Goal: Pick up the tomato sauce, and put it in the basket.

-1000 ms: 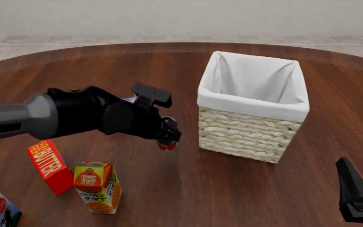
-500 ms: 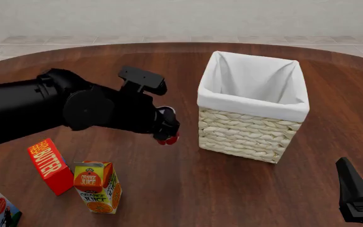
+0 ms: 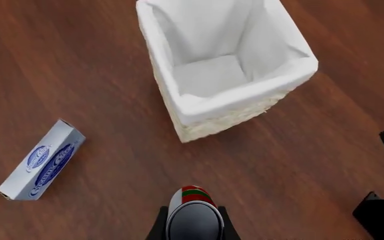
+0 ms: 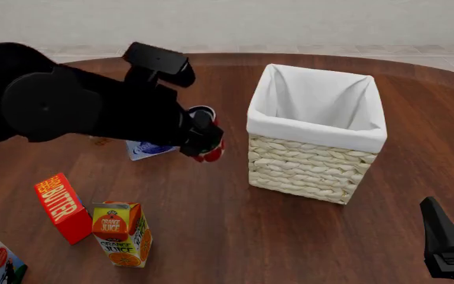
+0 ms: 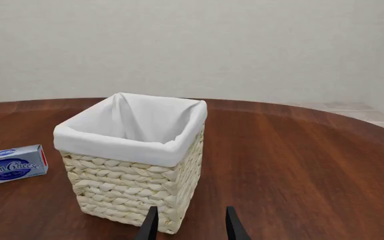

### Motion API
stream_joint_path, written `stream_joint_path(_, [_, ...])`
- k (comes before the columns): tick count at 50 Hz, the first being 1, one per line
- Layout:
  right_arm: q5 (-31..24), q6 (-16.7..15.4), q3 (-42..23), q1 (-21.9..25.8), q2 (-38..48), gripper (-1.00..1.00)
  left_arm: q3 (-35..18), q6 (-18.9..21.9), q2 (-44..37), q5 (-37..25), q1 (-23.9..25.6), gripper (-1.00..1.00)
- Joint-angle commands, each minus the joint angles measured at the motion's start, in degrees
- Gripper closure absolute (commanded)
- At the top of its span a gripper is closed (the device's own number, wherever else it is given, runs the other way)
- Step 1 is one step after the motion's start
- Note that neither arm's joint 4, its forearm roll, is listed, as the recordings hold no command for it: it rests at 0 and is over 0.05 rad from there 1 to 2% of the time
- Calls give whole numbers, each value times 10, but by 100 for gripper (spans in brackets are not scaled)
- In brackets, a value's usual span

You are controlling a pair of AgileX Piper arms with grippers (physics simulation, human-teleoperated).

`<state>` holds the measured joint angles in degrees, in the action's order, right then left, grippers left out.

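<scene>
A round dark wood surface (image 4: 235, 236) fills my screen, with a pale wall behind it. My left gripper (image 4: 201, 139) has its fingers clamped on the tomato sauce (image 3: 193, 210), and the can hangs in the air above the wood, not resting on anything; in the left wrist view I look down on its grey top and the red and green label between the fingers. The basket (image 4: 315, 168) stands to the right of the can in the front view, near but apart, its white-lined mouth open upward and nothing inside that I can see. So the carry I have to make is, as I judge it, rightward and over the near rim, keeping the can high enough to pass the cloth fold. The right gripper (image 5: 189, 225) sits low at the near right with its fingers apart and empty, facing the basket. A cream cheese box (image 3: 40, 161) lies flat beyond my left arm.
</scene>
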<state>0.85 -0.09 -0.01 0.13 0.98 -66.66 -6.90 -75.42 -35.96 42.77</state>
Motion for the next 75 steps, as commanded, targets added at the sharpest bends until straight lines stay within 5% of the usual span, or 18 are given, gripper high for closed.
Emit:
stream_joint_path(1, [0, 0, 0, 0, 0, -100, -21, 11, 30, -27, 7, 100])
stream_joint_path(36, [0, 0, 0, 0, 0, -100, -107, 3, 47, -67, 30, 100])
stream_joint_path(75, [0, 0, 0, 0, 0, -100, -234, -3, -37, -55, 69, 100])
